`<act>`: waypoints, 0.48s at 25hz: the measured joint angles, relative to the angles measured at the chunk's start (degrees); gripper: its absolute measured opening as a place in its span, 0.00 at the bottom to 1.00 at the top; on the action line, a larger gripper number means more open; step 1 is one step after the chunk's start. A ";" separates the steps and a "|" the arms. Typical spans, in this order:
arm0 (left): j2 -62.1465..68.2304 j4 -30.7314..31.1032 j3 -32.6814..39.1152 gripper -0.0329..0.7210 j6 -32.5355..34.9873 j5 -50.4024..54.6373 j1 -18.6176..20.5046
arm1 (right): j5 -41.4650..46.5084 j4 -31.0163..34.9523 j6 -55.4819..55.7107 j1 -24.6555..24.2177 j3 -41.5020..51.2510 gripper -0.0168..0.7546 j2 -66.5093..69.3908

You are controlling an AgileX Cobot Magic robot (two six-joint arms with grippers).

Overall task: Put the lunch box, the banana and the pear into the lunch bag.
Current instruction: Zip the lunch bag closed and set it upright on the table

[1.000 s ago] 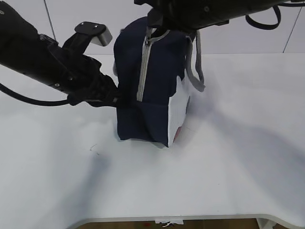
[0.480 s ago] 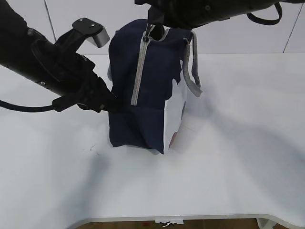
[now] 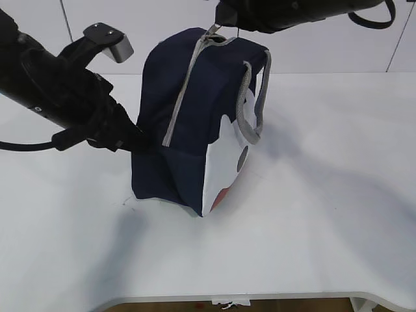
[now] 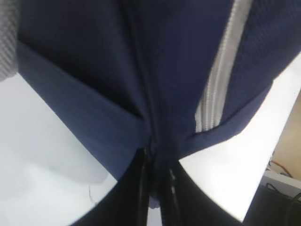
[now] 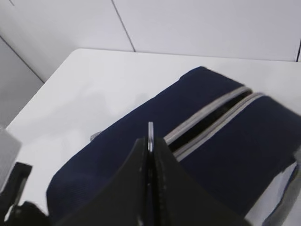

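Lunch bag [image 3: 188, 130] tilted on bench [image 3: 312, 214]; contents hidden. Left pincer [image 4: 155, 176] clamps its side fabric; right pincer [image 5: 150, 155] apparently pinches zipper pull [image 5: 150, 131].

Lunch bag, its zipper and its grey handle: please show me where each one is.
lunch bag [image 3: 159, 172]: exterior view, navy side panel.
zipper [image 3: 184, 101]: exterior view, grey strip down the side.
handle [image 3: 259, 104]: exterior view, hanging loop.
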 joint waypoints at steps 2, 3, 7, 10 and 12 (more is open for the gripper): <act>-1.03 0.75 0.00 0.07 0.00 0.53 0.00 | -0.56 0.00 0.00 -1.21 0.00 0.02 0.00; -1.44 1.13 0.00 0.07 0.00 1.20 0.00 | -0.81 0.00 0.00 -1.81 0.00 0.02 0.00; -2.95 2.15 0.00 0.07 0.00 3.20 0.00 | -1.02 0.00 0.00 -4.29 0.00 0.02 1.07; -3.75 2.68 0.00 0.07 0.00 4.15 0.00 | -1.16 -0.09 0.00 -5.37 -0.55 0.02 2.21; -4.13 2.97 0.00 0.07 0.00 4.53 0.00 | -1.16 -0.13 0.00 -5.99 -1.65 0.02 3.44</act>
